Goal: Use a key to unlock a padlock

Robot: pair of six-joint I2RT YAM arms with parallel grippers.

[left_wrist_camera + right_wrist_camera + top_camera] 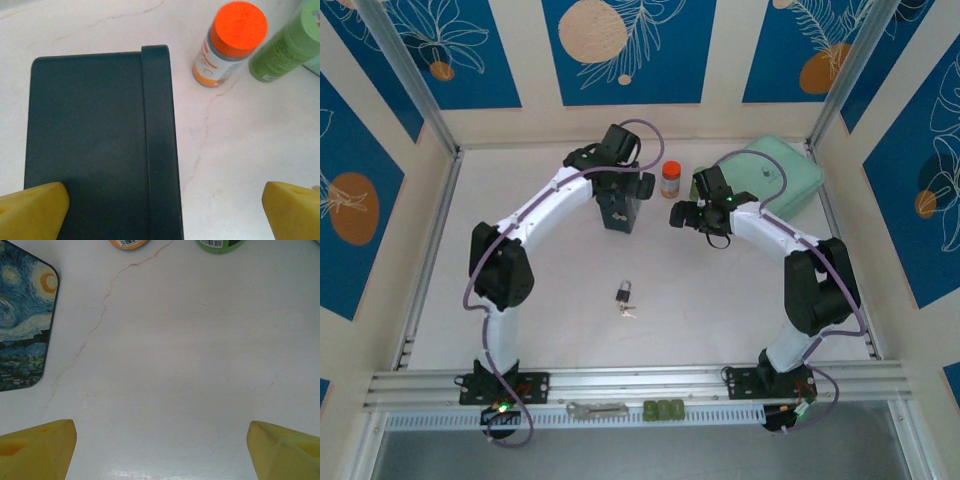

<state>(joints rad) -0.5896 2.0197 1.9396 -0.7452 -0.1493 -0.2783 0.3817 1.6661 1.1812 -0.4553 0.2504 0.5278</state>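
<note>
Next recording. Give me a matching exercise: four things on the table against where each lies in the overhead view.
Things: 1 padlock; 2 key; 3 orange-capped bottle; 4 mint-green case.
Places: A far right corner; B centre; C far middle; D just on the near side of the padlock.
Pairs: 1-B, 2-D, 3-C, 4-A.
</note>
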